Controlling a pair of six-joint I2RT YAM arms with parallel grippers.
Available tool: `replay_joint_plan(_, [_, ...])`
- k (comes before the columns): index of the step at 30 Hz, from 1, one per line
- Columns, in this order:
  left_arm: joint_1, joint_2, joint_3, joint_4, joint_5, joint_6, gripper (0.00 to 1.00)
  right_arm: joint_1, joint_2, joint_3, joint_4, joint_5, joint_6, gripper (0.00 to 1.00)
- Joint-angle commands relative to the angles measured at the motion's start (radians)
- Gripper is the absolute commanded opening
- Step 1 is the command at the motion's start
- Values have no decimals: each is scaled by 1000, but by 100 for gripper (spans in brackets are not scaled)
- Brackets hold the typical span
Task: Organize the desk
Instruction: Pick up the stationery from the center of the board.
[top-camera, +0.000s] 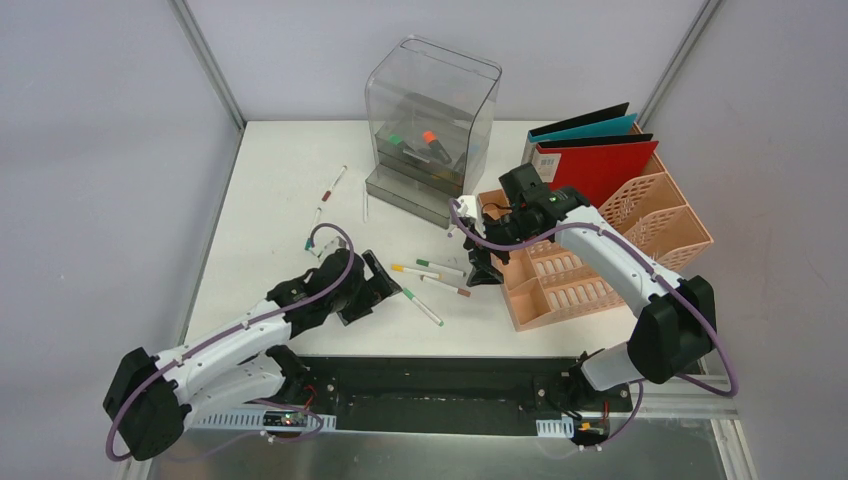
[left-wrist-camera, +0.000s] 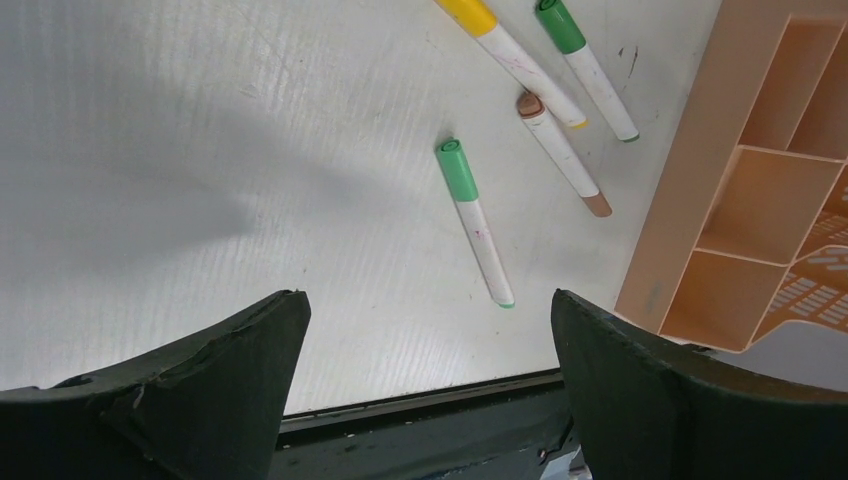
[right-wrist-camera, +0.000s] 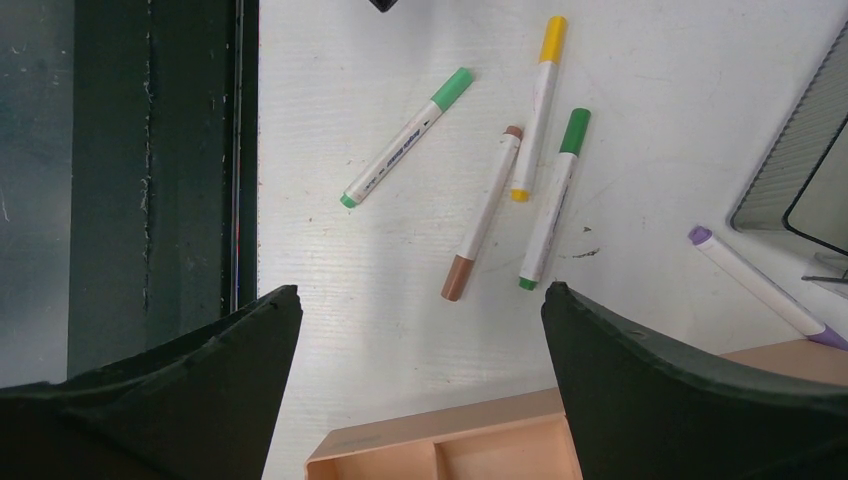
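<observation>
1. Noting the tabletop (top-camera: 270, 200) spreading white between grey walls, under both arms, carrying everything named below.
2. Reading the box (top-camera: 432, 120) at the far middle, clear and showing markers inside, as the likely home for loose markers.
3. Keeping the rack (top-camera: 600, 250) at the right in mind as an obstacle, with its front corner sitting just beside the marker cluster.
4. Seeing the left pincer (top-camera: 372, 283) released, jaws wide, holding nothing, low near the front edge and just left of the cluster.
5. Seeing the right pincer (top-camera: 480, 262) released too, grasping nothing, hovering between cluster and rack.
6. Judging the step in hand as picking one marker, so:
   - choosing the pale-green marker (left-wrist-camera: 475, 220), lying apart from the yellow marker (left-wrist-camera: 510, 55), green marker (left-wrist-camera: 585, 65) and brown marker (left-wrist-camera: 560, 150), which are crowding each other;
   - using the left pincer, with that barrel lying between its fingers in the left wrist view, roughly crosswise to the closing line;
   - centring over mid-barrel, not the cap;
   - lowering until the fingertips are almost brushing the tabletop before closing;
   - holding the right pincer back, avoiding a clash over the same spot.
</observation>
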Motion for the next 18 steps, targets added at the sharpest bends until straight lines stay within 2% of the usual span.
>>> replay_joint_plan(1, [-32, 52, 57, 56, -48, -34, 95, -3, -8, 28, -4, -19, -26, 94])
replay_joint_plan(18, [-139, 216, 161, 53, -126, -31, 93, -3, -9, 31, -13, -20, -34, 94])
